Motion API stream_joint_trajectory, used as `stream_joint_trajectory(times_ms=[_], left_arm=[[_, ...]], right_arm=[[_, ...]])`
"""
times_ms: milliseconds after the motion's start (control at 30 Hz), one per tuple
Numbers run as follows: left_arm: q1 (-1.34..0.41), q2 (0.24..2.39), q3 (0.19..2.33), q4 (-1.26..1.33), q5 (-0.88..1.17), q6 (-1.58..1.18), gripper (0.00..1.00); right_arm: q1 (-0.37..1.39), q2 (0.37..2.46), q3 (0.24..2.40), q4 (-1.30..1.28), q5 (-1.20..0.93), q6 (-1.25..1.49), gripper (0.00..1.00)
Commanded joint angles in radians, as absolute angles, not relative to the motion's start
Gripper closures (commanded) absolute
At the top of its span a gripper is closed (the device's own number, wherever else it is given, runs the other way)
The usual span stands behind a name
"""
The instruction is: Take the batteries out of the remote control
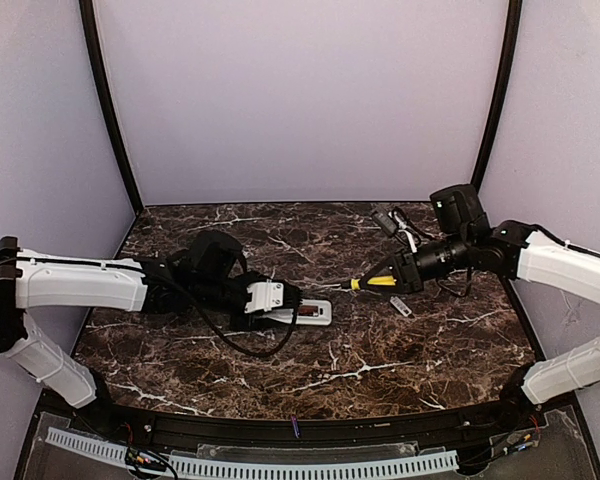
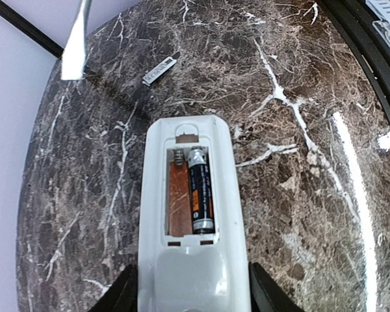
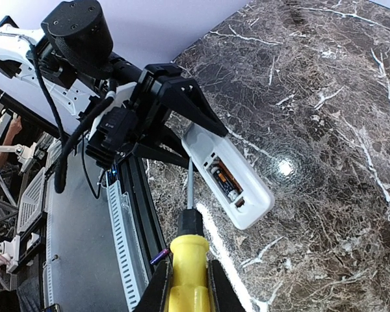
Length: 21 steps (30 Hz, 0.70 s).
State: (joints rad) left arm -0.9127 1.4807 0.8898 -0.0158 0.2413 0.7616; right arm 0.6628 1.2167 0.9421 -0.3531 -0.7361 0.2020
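Left claw (image 2: 194,296) clamps remote (image 2: 224,195), compartment up: one battery (image 2: 201,190) inside, beside bare reddish slot. Right claw (image 3: 188,286) grips screwdriver (image 3: 189,260), tip near remote.

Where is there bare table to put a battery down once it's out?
The widest bare table is the near strip between the remote and the front rail; the back left corner is bare too. It is crowded between the remote, the screwdriver and the small cover.

remote control (image 2: 194,276) near end cut off at bottom, battery (image 2: 200,194) label unreadable
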Motion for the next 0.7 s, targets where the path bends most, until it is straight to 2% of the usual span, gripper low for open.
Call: stream_joint_trajectory(times_ms=[0, 167, 300, 667], left_arm=[[-0.914, 1.376, 0.859, -0.073, 0.172, 0.851, 1.00], [-0.914, 1.341, 0.861, -0.118, 0.184, 0.897, 1.00], [-0.914, 1.285, 0.723, 0.075, 0.200, 0.992, 1.00], [-0.914, 1.305, 0.672, 0.207, 0.200, 1.111, 1.00]], right_arm=[[0.657, 1.234, 1.001, -0.374, -0.761, 0.159, 1.00], [0.656, 1.242, 1.025, -0.394, -0.759, 0.162, 1.00], [0.658, 1.239, 1.033, -0.407, -0.754, 0.171, 1.00], [0.658, 1.247, 1.086, -0.515, -0.710, 0.132, 1.00]])
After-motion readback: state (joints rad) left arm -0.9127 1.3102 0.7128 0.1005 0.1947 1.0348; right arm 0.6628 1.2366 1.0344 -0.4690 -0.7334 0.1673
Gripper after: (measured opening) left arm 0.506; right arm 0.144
